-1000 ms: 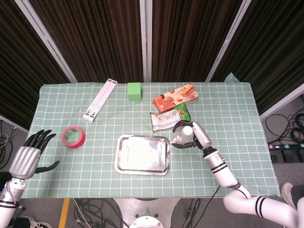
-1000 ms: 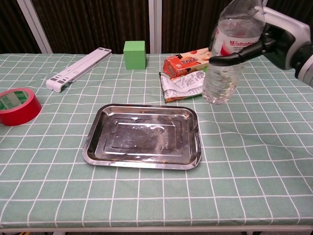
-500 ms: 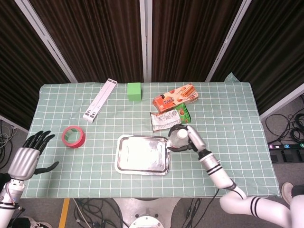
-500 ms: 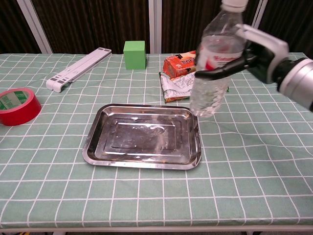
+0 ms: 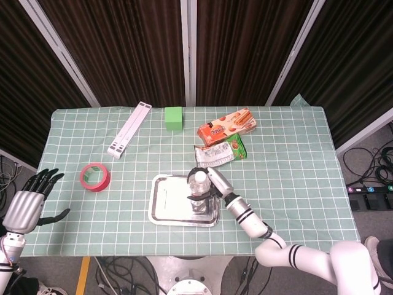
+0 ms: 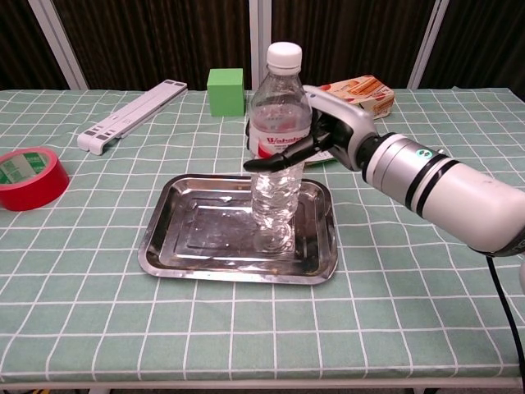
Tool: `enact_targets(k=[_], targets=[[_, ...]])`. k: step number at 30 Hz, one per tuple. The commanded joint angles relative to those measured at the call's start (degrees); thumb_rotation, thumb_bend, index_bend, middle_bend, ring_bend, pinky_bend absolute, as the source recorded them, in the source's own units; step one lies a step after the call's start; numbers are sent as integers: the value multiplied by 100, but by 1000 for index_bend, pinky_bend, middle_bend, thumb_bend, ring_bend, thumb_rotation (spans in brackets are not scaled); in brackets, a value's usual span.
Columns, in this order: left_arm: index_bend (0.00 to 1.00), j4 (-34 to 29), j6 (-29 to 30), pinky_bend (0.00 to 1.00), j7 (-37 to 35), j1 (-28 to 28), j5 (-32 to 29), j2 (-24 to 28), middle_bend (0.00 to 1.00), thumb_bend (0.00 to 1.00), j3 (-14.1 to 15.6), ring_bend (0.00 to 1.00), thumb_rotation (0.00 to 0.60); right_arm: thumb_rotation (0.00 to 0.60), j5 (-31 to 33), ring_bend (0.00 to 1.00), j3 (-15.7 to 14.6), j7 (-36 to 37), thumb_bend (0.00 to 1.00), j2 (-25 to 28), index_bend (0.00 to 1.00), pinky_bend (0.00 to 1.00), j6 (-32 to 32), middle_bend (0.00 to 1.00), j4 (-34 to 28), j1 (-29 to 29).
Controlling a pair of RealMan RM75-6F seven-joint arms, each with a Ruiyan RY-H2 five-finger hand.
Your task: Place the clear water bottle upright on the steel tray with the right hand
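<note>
My right robot hand (image 6: 328, 131) grips the clear water bottle (image 6: 277, 156) around its label, upright, base on or just above the steel tray (image 6: 164, 238) near its right side; contact is unclear. Risk: releasing before it sits flat could topple it. My left robot hand (image 5: 27, 203) hangs spread, idle.

The right robot hand (image 6: 328, 135) is carrying the clear water bottle (image 6: 276, 156) leftward from beside the steel tray (image 6: 180, 238) to over its right half, where the bottle is now held upright, its base on or just above the tray floor.
</note>
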Motion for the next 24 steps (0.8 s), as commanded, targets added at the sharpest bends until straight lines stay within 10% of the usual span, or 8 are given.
enact_targets(k=[1,16,24], targets=[[182,16,-10,163,-17,-2,-2,0,187,219,1,97,452,600,-76,363,-65,114,25,-119,675,380,-44,524,181,72],[183,39,15,163,-24,6,49,-35,187,218,20,97,449,600,-427,7,-432,445,0,133,30,88,-133,206,262,180],[182,-23,10,164,17,-10,73,-36,187,219,16,96,446,600,-442,0,-577,61,0,953,0,0,-325,66,-407,167]])
